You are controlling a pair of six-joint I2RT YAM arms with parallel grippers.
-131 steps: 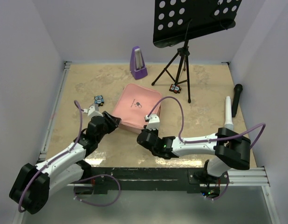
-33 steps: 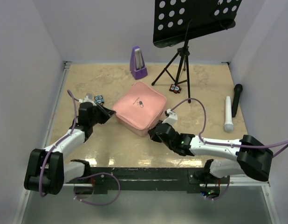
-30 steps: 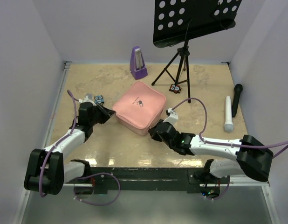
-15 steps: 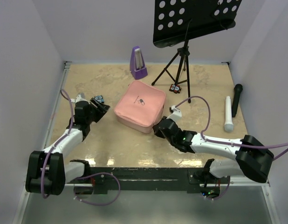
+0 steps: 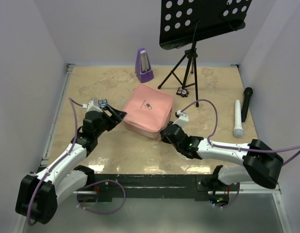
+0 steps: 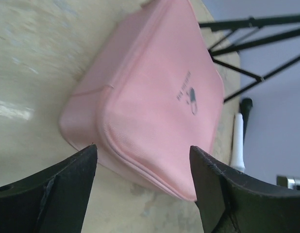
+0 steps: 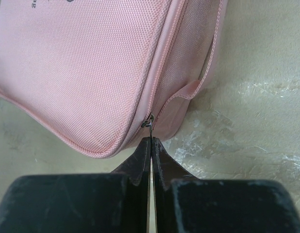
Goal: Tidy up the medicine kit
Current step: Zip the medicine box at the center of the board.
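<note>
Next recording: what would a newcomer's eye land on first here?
A pink square soft-sided zip case lies closed mid-table between both arms. The right gripper is shut on its small metal zip pull at the near corner. The left gripper stands open, facing the case's left corner. Behind stand a black perforated music stand and a purple pyramid metronome.

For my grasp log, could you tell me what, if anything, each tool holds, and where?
The right tool pinches the pink soft-sided zip case by its metal zipper pull; the left tool stands open, holding nothing.
</note>
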